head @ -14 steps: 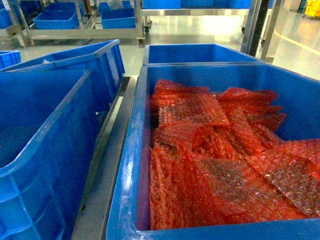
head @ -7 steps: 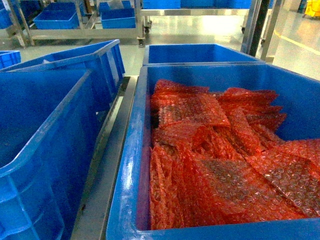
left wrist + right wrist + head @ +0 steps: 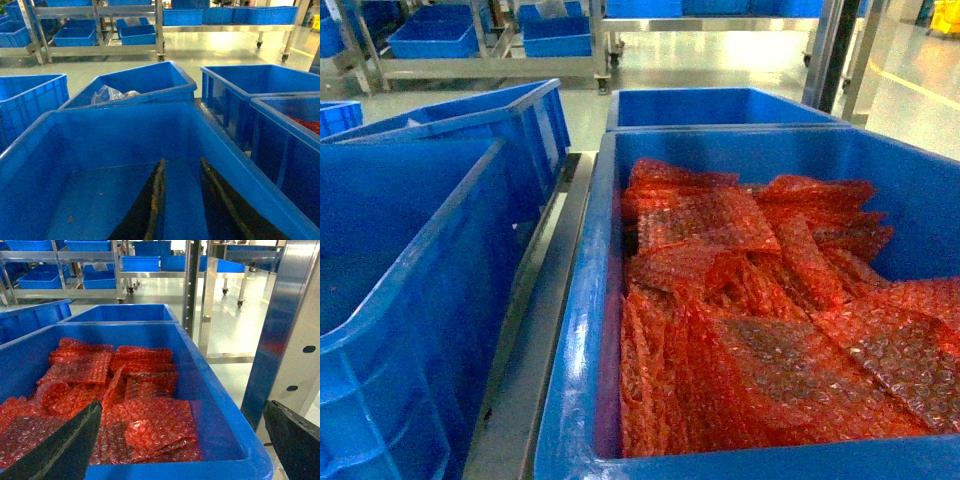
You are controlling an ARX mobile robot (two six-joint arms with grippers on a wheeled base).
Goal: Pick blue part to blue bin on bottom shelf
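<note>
No blue part shows in any view. Two large blue bins stand side by side on a grey steel tray with a raised rim, the bottom shelf [image 3: 535, 330]. The left bin [image 3: 400, 250] is empty. My left gripper [image 3: 182, 161] hangs open inside it, low over its bare floor [image 3: 90, 200], with nothing between its fingers. The right bin [image 3: 760, 160] is filled with red bubble-wrap bags [image 3: 750, 300]. My right gripper [image 3: 182, 407] is wide open over that bin's near right corner [image 3: 215, 385], holding nothing. Neither gripper appears in the head view.
Behind the left bin sits a tilted blue bin [image 3: 150, 82] holding a clear plastic bag [image 3: 107, 94]. Another blue bin [image 3: 720, 105] stands behind the right one. A perforated steel upright [image 3: 295, 340] rises just right of the right bin. Steel racks with blue bins [image 3: 440, 40] line the back.
</note>
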